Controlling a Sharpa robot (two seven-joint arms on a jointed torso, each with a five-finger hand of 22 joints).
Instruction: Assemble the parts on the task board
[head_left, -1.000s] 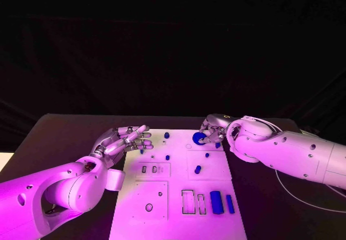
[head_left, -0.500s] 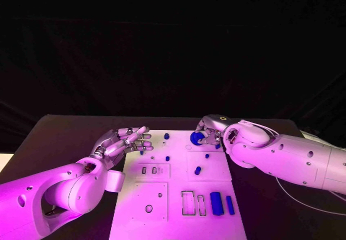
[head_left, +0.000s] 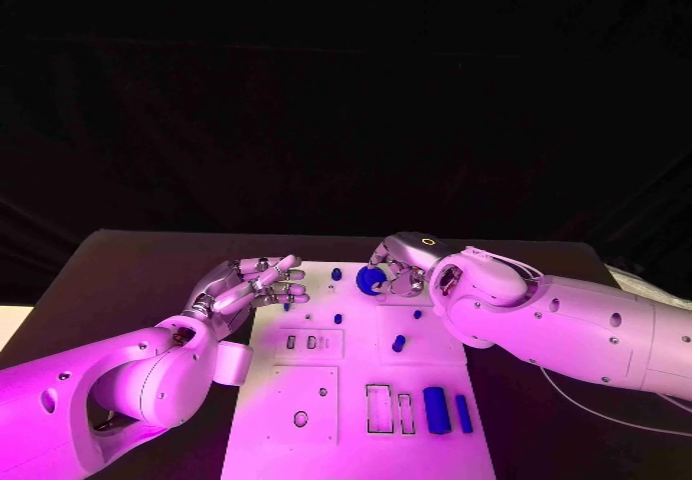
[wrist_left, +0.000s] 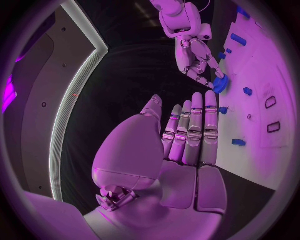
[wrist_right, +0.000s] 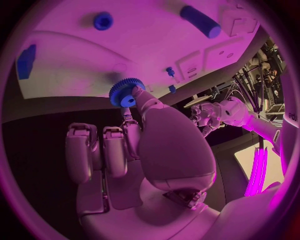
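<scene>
Your right robot hand (head_left: 392, 268) pinches the blue gear (wrist_right: 127, 93) above the task board's (head_left: 346, 400) far end, fingers hiding part of it. Your left robot hand (head_left: 248, 285) hovers flat, holding nothing.

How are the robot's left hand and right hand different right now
The right hand pinches a blue gear over the far end of the task board; the left hand holds nothing. The left hand's fingers lie straight and spread by the board's left edge; the right hand's curl toward the gear. Both are silver hands on white arms.
</scene>
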